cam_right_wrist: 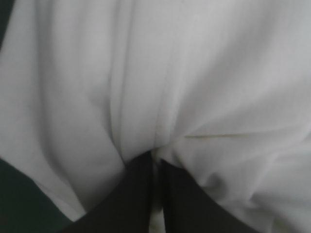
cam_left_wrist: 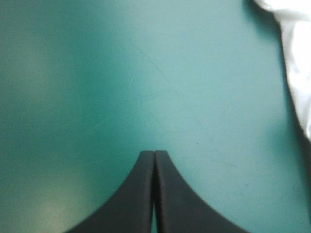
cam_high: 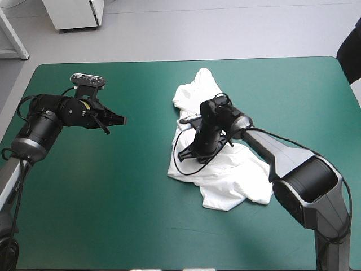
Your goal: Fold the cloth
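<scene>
T-shirt [cam_high: 231, 175] crumpled right of centre, pinched in right jaws; left jaws pressed together, empty, over bare teal-green surface [cam_high: 113, 197]. Best to lift slowly, keep the pinch firm.

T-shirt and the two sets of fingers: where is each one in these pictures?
T-shirt [cam_high: 234, 178]: high view, its crumpled near part.
left gripper [cam_left_wrist: 154, 155]: left wrist view, tip where its shut fingers meet.
right gripper [cam_right_wrist: 156, 160]: right wrist view, fingertips pinching the T-shirt.
</scene>
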Tool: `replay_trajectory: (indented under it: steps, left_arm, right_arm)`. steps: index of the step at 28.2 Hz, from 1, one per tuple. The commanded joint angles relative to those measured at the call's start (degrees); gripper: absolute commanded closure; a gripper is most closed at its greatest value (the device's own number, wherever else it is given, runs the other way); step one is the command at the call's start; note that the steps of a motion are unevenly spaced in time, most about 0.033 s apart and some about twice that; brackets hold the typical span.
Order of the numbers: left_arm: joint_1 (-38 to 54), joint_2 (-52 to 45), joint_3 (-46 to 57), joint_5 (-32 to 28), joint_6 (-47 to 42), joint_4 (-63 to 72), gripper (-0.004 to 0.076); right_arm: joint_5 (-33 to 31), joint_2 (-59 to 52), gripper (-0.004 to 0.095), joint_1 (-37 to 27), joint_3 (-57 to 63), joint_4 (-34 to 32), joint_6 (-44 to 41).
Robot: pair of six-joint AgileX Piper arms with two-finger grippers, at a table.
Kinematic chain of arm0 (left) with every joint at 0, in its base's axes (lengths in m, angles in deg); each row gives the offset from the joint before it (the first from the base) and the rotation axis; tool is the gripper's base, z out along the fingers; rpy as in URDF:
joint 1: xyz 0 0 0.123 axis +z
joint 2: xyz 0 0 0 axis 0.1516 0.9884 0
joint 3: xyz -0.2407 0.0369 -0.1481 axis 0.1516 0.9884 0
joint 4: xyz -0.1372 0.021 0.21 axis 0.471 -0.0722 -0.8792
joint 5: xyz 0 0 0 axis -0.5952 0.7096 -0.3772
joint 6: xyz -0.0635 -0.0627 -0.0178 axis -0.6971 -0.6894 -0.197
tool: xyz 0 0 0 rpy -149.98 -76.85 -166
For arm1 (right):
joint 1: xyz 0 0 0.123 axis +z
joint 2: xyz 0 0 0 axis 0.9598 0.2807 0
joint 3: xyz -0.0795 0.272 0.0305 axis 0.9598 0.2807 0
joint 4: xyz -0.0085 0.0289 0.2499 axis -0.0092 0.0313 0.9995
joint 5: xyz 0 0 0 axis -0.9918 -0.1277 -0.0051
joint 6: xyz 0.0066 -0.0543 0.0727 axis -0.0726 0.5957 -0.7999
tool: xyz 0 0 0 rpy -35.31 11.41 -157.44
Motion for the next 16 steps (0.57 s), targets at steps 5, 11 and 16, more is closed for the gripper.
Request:
replay_trajectory:
  steps: [5,11,16]
  left_arm:
    - [-0.2,-2.0,-2.0,-2.7,-0.6,0.4,0.0746]
    - [-0.2,-2.0,-2.0,-3.4,-0.6,0.4,0.0746]
    - [-0.2,-2.0,-2.0,-4.2,-0.6,0.5,0.0746]
  right_arm:
    - [-2.3,-5.9,0.0922,10.4,4.4,3.5,0.2]
    - [-2.3,-8.2,0.0922,17.0,4.4,6.0,0.2]
    - [-2.3,-8.4,0.0922,19.4,4.4,3.2,-1.5]
